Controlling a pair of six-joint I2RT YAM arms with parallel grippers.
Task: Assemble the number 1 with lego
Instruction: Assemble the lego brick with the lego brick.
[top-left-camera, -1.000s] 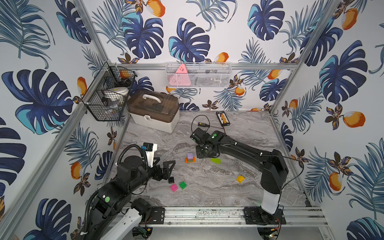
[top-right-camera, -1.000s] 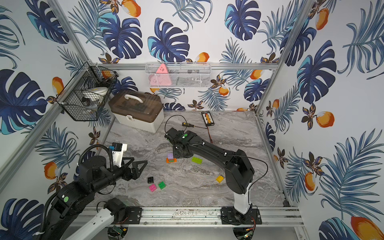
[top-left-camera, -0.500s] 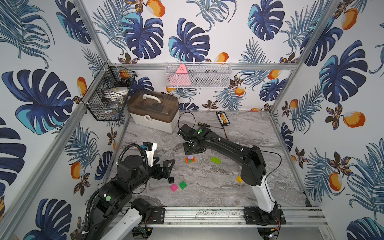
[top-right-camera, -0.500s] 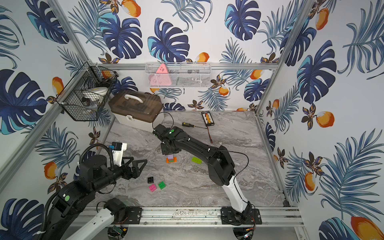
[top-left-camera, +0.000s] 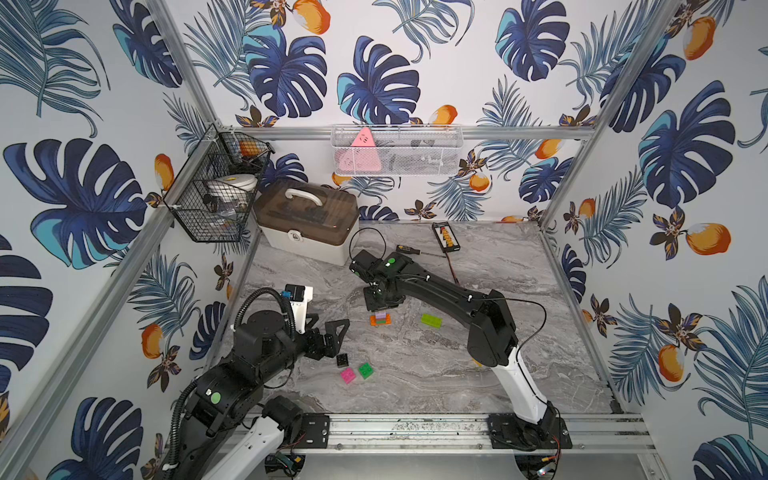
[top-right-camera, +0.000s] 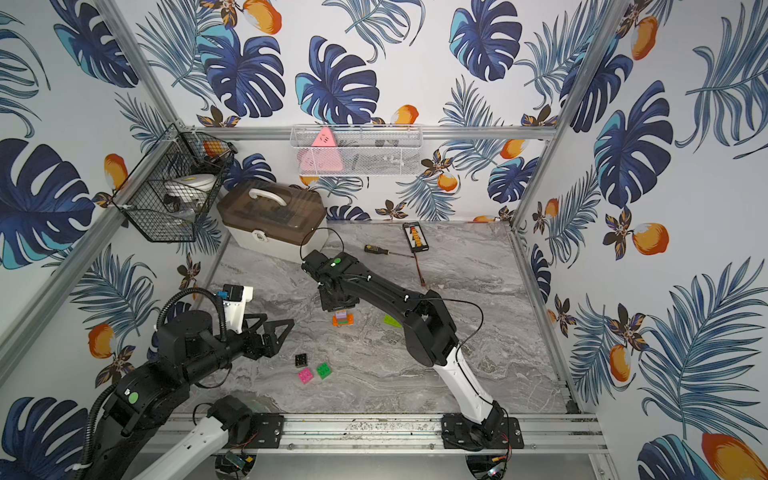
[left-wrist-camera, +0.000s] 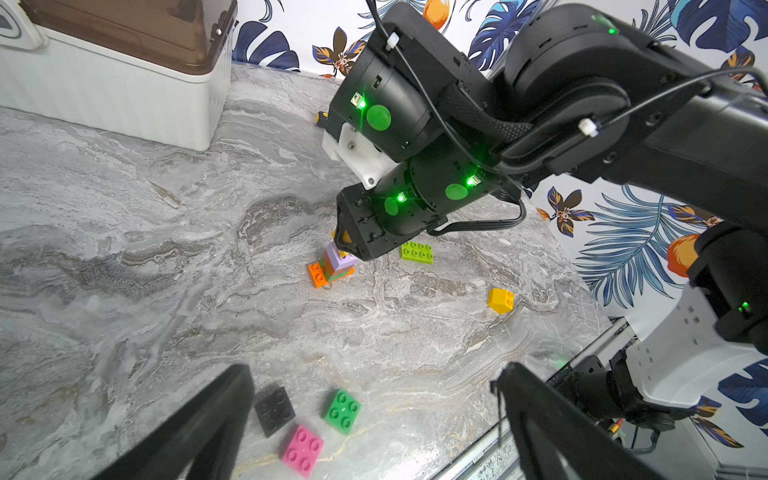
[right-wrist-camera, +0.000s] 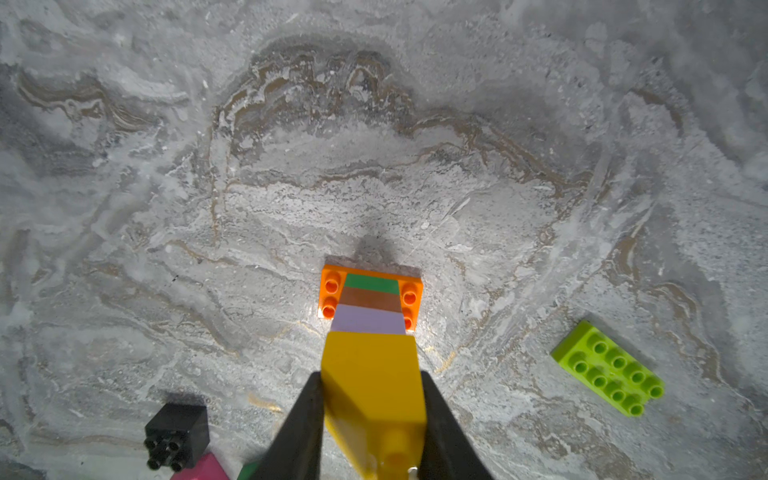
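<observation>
R gripper (right-wrist-camera: 370, 376) clamped on yellow brick (right-wrist-camera: 368, 357), right over stack (left-wrist-camera: 334, 266) mid table (top-left-camera: 540, 374), well off all edges; contact unclear. L gripper (left-wrist-camera: 372, 370) wide open, empty, near-left by black brick (top-left-camera: 342, 359), pink brick (top-left-camera: 347, 375), green brick (top-left-camera: 365, 370). Right side mostly bare; toolbox (top-left-camera: 307, 220) fills far-left corner. Count: 2 yellow (loose yellow brick (left-wrist-camera: 500, 300) near-right), 2 green, 1 ea orange brick (right-wrist-camera: 330, 291), lime brick (top-left-camera: 431, 320), brown brick (right-wrist-camera: 370, 299), lilac brick (right-wrist-camera: 370, 321), black, pink.
</observation>
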